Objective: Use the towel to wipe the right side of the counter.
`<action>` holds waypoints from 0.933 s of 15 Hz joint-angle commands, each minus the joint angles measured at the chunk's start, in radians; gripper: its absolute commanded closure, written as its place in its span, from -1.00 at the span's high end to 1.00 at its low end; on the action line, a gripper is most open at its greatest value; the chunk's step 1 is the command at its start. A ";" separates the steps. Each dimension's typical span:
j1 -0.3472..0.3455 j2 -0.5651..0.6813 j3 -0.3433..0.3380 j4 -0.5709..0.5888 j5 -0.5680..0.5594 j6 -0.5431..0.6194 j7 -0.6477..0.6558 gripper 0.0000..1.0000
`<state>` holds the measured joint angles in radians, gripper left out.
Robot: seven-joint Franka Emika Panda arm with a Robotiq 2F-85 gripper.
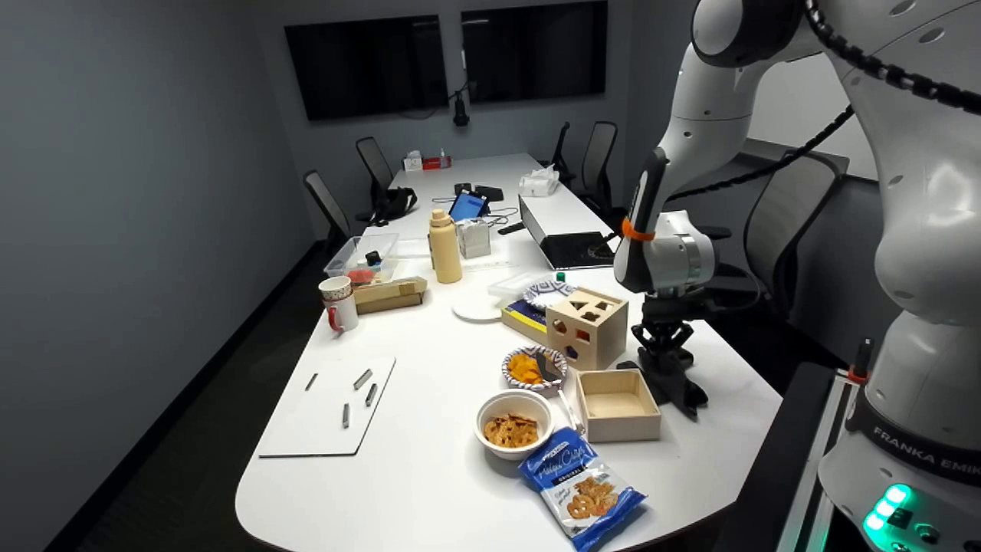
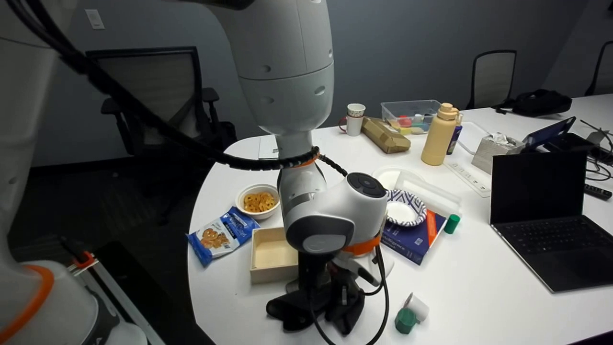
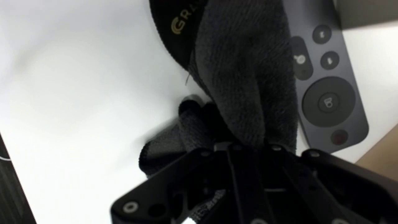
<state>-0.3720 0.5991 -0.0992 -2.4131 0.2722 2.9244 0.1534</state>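
Note:
A dark grey and black towel lies bunched on the white counter [image 1: 429, 468]. The towel [image 1: 676, 387] is at the counter's robot-side edge in an exterior view, and it also shows in an exterior view [image 2: 299, 306]. In the wrist view the towel [image 3: 239, 65] runs up from the jaws, with a black patch with gold lettering. My gripper [image 1: 665, 349] points down over the towel. In the wrist view the gripper [image 3: 245, 149] is closed on a fold of the towel; the fingertips are partly hidden in dark cloth.
A grey remote [image 3: 329, 93] lies beside the towel. A wooden tray [image 1: 625, 429] and a wooden shape box [image 1: 605, 337] stand close by. A snack bag [image 1: 582, 491] and a bowl [image 1: 490, 441] are near the tray. Green and white cylinders [image 2: 406, 320] and a laptop [image 2: 550, 249] are also there.

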 commanded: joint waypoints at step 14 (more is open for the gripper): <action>0.089 -0.162 -0.144 -0.159 -0.037 0.010 -0.010 -0.95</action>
<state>-0.3100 0.5841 -0.2489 -2.4426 0.2515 2.8957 0.1658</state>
